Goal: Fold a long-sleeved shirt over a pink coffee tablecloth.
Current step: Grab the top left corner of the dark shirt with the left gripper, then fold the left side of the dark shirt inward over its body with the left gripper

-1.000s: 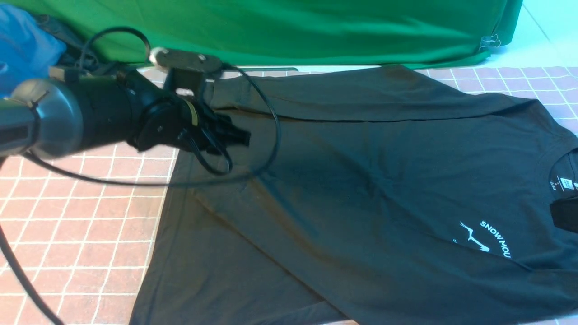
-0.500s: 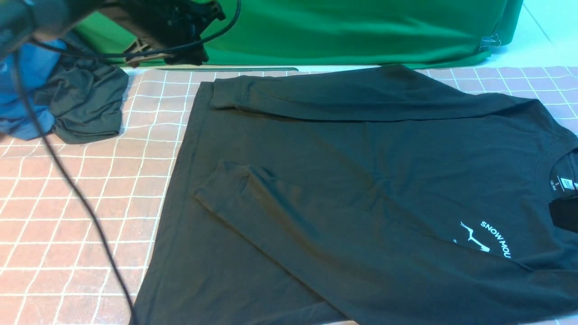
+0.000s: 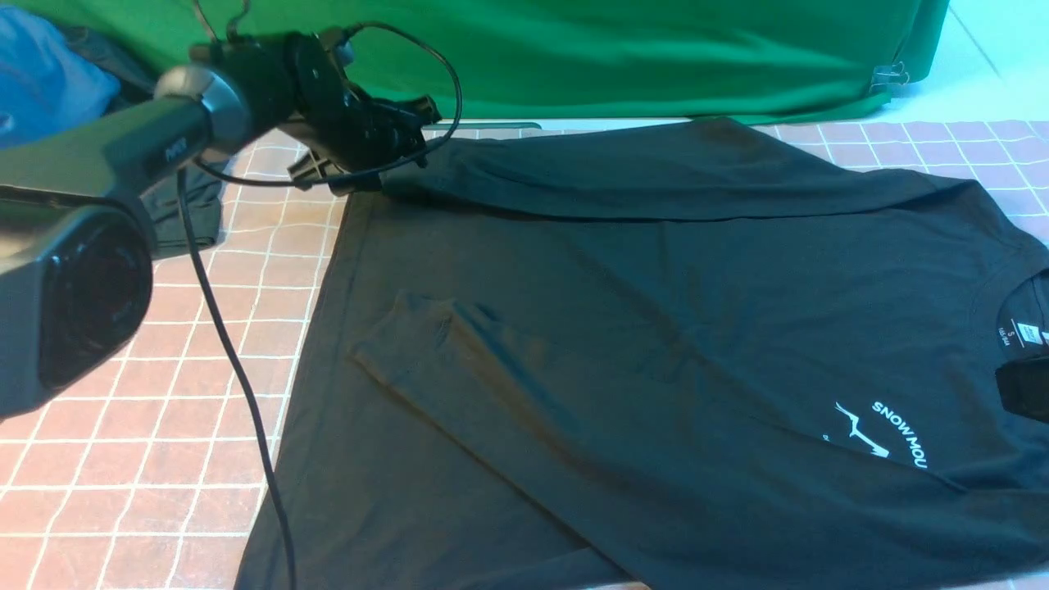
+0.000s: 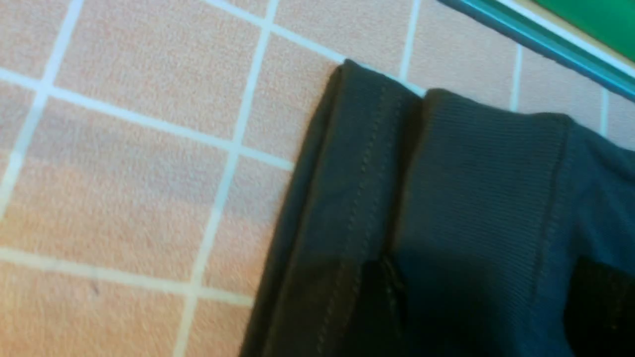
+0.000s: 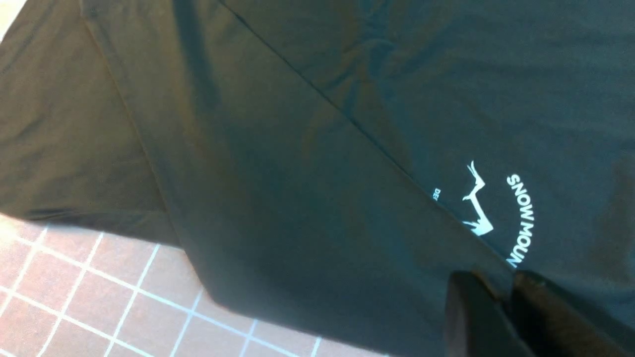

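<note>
The long-sleeved shirt (image 3: 656, 328) lies flat on the pink coffee tablecloth (image 3: 147, 393), collar to the right, with its white logo (image 3: 893, 438) showing. The near sleeve is folded across the body. My left gripper (image 3: 393, 152) is at the far left corner and stands open astride the far sleeve's ribbed cuff (image 4: 476, 188), one dark finger on each side (image 4: 600, 307). My right gripper (image 5: 506, 302) hovers high by the logo (image 5: 516, 218), its fingers nearly together above the edge of the folded sleeve. In the front view only a dark bit of the right gripper (image 3: 1024, 389) shows near the collar.
A plain green cloth (image 3: 574, 57) hangs along the back, held by a metal clip (image 3: 889, 78). A blue garment (image 3: 41, 74) and a smaller dark grey garment (image 3: 192, 213) lie at the far left behind my left arm. The table's teal edge (image 4: 545, 44) runs just beyond the cuff.
My left arm has left the near sleeve's cuff, swung up and back, and come down at the far sleeve's cuff. The near sleeve stays lying on the body. The right gripper has not moved.
</note>
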You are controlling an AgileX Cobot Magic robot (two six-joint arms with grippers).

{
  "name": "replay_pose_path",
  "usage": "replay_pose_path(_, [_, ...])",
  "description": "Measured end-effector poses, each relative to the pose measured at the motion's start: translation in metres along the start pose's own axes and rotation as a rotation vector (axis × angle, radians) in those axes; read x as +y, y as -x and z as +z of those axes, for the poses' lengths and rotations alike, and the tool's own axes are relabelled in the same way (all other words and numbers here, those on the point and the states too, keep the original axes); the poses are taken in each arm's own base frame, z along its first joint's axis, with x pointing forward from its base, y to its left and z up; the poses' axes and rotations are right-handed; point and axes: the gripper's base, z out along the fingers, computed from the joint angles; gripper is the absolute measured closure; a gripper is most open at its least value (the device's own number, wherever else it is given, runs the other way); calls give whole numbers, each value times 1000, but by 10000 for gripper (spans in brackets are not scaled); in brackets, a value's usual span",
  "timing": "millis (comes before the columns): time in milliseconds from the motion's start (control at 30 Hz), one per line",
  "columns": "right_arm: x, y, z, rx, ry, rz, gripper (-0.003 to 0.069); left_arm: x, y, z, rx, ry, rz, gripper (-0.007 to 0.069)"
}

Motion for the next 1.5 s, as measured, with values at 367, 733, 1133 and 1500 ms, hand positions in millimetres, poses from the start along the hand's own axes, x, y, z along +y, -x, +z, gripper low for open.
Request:
replay_pose_path(367, [0,1,0,-7,0,0,515,4,-2,8,-15,12,29,104])
replay_pose_path(733, [0,1,0,-7,0,0,515,1,-8,11,21,14,163,392])
replay_pose_path(1133, [0,1,0,-7,0,0,515,-22,16,-42,-37,-23,241,610])
replay_pose_path(1500, [0,1,0,-7,0,-3,515,-34,22,-98,52,-28,235,610])
